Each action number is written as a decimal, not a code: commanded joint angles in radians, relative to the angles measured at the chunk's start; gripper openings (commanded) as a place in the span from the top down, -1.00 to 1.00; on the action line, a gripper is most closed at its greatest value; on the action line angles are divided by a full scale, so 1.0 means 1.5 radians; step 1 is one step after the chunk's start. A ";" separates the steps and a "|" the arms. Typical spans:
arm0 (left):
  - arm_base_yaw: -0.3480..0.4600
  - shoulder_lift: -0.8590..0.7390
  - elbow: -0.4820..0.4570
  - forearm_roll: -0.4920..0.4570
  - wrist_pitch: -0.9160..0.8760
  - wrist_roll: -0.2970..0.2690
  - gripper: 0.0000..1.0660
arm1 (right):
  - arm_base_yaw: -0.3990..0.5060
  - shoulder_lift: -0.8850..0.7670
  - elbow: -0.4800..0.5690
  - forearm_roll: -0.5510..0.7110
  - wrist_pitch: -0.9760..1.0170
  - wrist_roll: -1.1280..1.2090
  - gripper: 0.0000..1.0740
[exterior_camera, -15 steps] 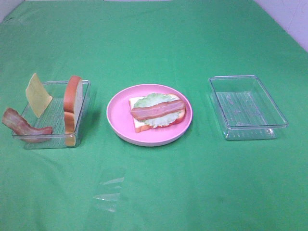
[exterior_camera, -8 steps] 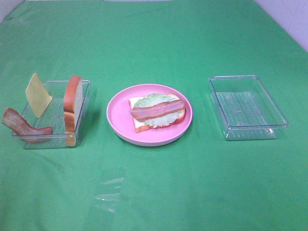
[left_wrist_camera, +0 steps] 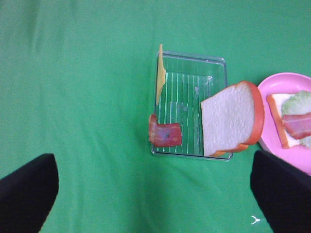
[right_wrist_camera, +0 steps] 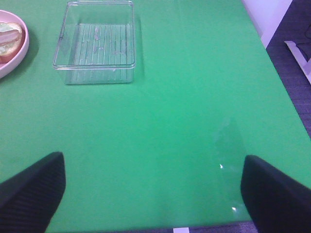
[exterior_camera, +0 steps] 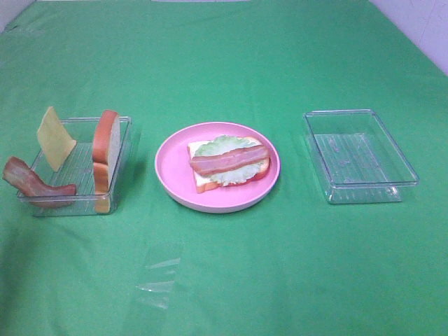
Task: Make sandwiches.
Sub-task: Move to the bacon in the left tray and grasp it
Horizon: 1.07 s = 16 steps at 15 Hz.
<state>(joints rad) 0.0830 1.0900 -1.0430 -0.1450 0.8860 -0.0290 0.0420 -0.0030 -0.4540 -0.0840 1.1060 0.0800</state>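
Your pink plate [exterior_camera: 171, 164] sits centre frame between left tray [exterior_camera: 84, 120] and right tray [exterior_camera: 353, 157] — bread slice [exterior_camera: 201, 183], lettuce leaf [exterior_camera: 220, 145], bacon strip [exterior_camera: 229, 161] stacked on it. Your left gripper [left_wrist_camera: 153, 184] and right gripper [right_wrist_camera: 151, 184] gape empty.

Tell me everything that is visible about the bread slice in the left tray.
The bread slice is toy food, plastic-looking: white face, orange-brown crust, rounded top. It stands on edge in the clear tray, tilted against the wall on the plate's side. The cheese and bacon stand apart from it. Nothing grips it.
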 commanded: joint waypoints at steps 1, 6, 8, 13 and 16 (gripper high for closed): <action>0.000 0.118 -0.043 0.002 0.017 0.027 -0.89 | -0.003 -0.018 0.003 -0.003 -0.003 -0.005 -0.77; 0.000 0.327 -0.086 -0.013 0.030 0.029 -0.89 | -0.003 -0.018 0.003 -0.003 -0.003 -0.005 -0.77; -0.001 0.415 -0.101 -0.038 -0.003 0.047 -0.89 | -0.003 -0.018 0.003 -0.003 -0.003 -0.005 -0.77; -0.003 0.479 -0.100 -0.059 -0.026 0.062 -0.89 | -0.003 -0.018 0.003 -0.002 -0.003 -0.005 -0.77; -0.003 0.507 -0.099 -0.063 -0.035 0.066 -0.89 | -0.003 -0.018 0.003 -0.002 -0.003 -0.005 -0.77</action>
<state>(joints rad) 0.0830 1.8500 -1.1880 -0.2310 0.8390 0.0640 0.0420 -0.0030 -0.4540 -0.0840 1.1060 0.0800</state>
